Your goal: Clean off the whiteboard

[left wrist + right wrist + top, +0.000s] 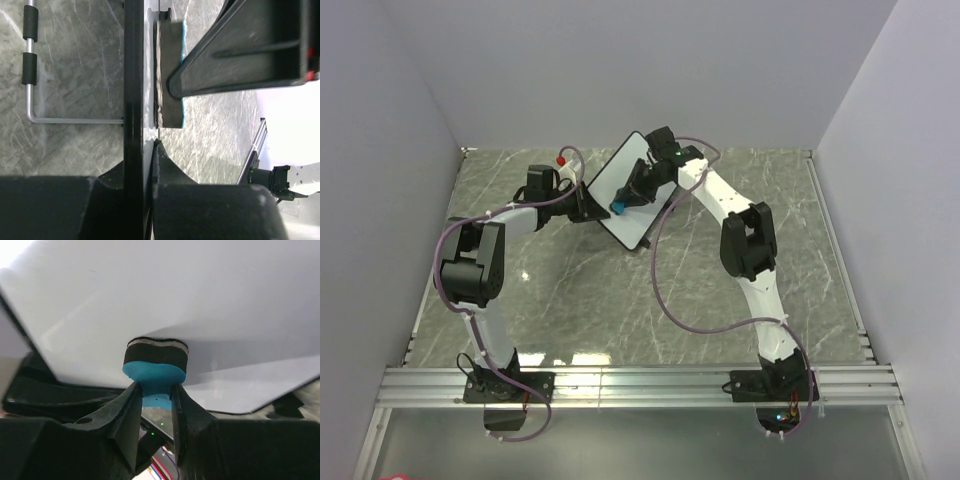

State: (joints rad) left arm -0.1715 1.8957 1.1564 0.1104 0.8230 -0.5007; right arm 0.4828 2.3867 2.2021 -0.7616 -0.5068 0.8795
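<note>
The whiteboard (625,180) is held tilted up off the table, its white face towards the right arm. My left gripper (582,205) is shut on its left edge; in the left wrist view the board shows edge-on as a black bar (133,75) clamped between the fingers. My right gripper (630,195) is shut on the blue eraser (618,208) and presses its dark felt side against the board face. In the right wrist view the eraser (155,367) sits flat on the board (200,295), which shows no marks. The eraser also shows in the left wrist view (170,75).
A small red knob on the left arm's wrist shows above the grey marbled table behind the left gripper. The board's wire stand (31,70) sticks out from its back. Grey walls enclose the table on three sides. A metal rail (640,385) runs along the near edge.
</note>
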